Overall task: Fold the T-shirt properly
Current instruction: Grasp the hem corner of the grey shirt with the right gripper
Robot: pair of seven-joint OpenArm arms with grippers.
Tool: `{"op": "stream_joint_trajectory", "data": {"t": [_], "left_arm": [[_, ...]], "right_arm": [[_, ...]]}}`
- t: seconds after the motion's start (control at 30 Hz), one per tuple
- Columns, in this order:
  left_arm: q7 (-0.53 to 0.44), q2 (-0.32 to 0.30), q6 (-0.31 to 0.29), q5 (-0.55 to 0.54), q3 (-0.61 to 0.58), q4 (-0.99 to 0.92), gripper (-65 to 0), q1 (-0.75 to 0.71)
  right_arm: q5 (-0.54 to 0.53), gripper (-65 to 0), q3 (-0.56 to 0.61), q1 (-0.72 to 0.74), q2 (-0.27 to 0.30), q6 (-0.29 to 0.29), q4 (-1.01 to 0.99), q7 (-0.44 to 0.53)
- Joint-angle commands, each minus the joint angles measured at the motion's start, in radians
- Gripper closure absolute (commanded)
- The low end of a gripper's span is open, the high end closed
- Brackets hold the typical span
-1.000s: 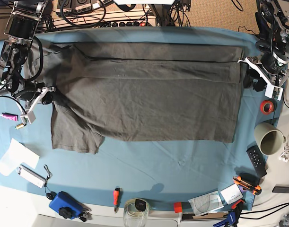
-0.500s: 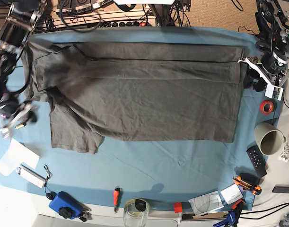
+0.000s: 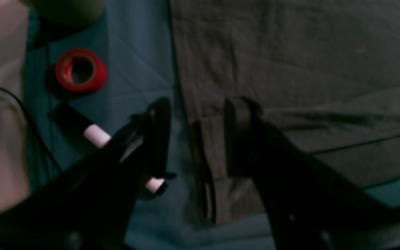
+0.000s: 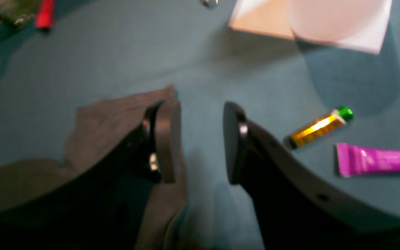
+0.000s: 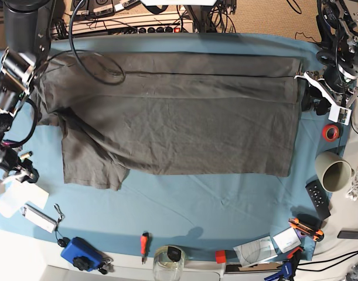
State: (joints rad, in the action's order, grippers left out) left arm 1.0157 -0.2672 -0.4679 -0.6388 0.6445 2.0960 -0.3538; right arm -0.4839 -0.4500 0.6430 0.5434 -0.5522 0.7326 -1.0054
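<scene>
- Base view showed the right gripper (image 5: 4, 178) at the far left, off the shirt, over the blue tablecloth (image 5: 184, 196). Its jaws stood open with nothing between them.
- In the right wrist view, the right gripper hung just past the corner of a sleeve (image 4: 116, 114). A small gold tube (image 4: 318, 126) and a pink tube (image 4: 377, 159) lay close by on the cloth. If the arm swung low there, it could knock them or drag the sleeve out of shape.
- The T-shirt (image 5: 179, 123) lay flat in the middle of the tablecloth. Its long side ran left to right. The sleeves were at the left end, and the straight bottom edge was at the right end.
- The far long edge looked folded over already. That flap was loose, so a fast pull could make it slide or bunch up.
- The left gripper (image 5: 328, 96) was at the right end of the shirt. In the left wrist view its jaws stood apart, one on each side of the shirt's edge, not pinching it. If it closed too high, it could miss the cloth.
- A red tape roll (image 3: 81, 70) sat near that arm and could get bumped.
</scene>
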Motion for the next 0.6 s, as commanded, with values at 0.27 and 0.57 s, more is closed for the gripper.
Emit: {"op": "stream_joint_trajectory", "data": {"t": [0.27,0.57], "left_arm": [[-0.022,-0.013,0.000,-0.011,0.006,0.015,-25.6,0.008],[-0.045,-0.013,0.000,-0.010,0.006,0.015,-25.6,0.008]], "right_arm": [[0.109,-20.9,-0.001,0.055,-0.058,0.005,-0.174,0.139],[0.161,-20.9,-0.001,0.055,-0.152,0.038,-0.253,0.182]]}}
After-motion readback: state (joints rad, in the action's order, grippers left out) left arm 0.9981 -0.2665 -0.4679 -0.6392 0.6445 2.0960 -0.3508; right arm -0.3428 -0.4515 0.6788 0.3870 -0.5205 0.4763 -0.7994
